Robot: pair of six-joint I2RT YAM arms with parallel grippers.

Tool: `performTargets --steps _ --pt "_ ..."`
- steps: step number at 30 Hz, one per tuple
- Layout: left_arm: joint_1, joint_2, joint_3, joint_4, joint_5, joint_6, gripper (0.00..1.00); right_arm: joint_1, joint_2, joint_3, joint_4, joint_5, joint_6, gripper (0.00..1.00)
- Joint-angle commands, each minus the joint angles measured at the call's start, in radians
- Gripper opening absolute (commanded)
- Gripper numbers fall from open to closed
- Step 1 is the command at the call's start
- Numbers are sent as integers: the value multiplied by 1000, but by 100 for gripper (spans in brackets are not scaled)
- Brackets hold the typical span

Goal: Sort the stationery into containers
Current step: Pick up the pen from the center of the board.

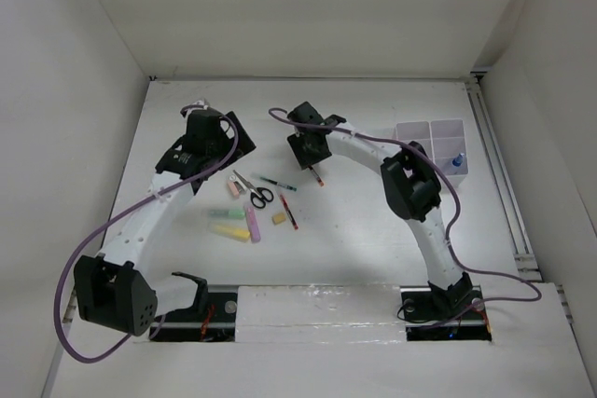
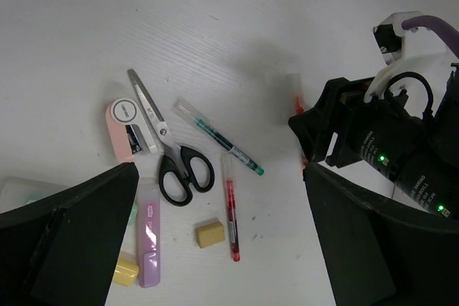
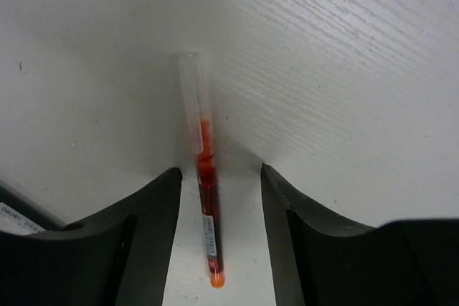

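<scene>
While our right gripper (image 3: 221, 177) sat over the orange pen (image 3: 204, 170), mid-frame in its wrist view, its fingers (image 3: 143, 234) stood apart, not pinching. We thought the grab came next: squeeze, lift, then carry it to the divided box (image 1: 430, 134) at the top view's right. Our left gripper (image 2: 219, 170) gaped wide.

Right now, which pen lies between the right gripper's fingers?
The orange-inked pen lying alone; the teal pen and the red pen lie beside the scissors.

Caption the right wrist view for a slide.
Right gripper straddles an orange pen on the table, jaws clear of it.
</scene>
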State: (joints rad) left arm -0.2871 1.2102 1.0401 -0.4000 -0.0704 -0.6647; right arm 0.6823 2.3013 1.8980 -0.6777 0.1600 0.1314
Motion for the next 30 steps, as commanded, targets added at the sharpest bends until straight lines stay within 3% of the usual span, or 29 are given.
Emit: performTargets --steps 1,4,5,7,12,18,20,24,30 --pt "-1 -43 -8 26 17 16 100 6 32 24 -42 12 -13 53" --pt "-1 -43 -17 46 26 16 100 6 56 24 -65 12 -24 33" --pt "-1 -43 -28 46 26 16 100 6 56 24 -65 12 -24 14" --pt "-1 -43 -28 55 35 16 100 6 56 24 -65 3 -24 0" --pt "-1 -54 -37 55 44 16 100 -21 -32 -40 27 -152 -33 0" --pt "-1 -86 -37 55 66 34 100 -110 -411 -339 433 -495 28 0" --pt "-1 -95 -37 55 66 34 100 -135 -514 -405 483 -511 28 0" --pt "-24 -117 -37 55 75 57 100 -173 -653 -505 553 -387 28 0" --pt "-24 -167 -18 24 127 128 100 -409 -844 -775 802 -398 37 0"
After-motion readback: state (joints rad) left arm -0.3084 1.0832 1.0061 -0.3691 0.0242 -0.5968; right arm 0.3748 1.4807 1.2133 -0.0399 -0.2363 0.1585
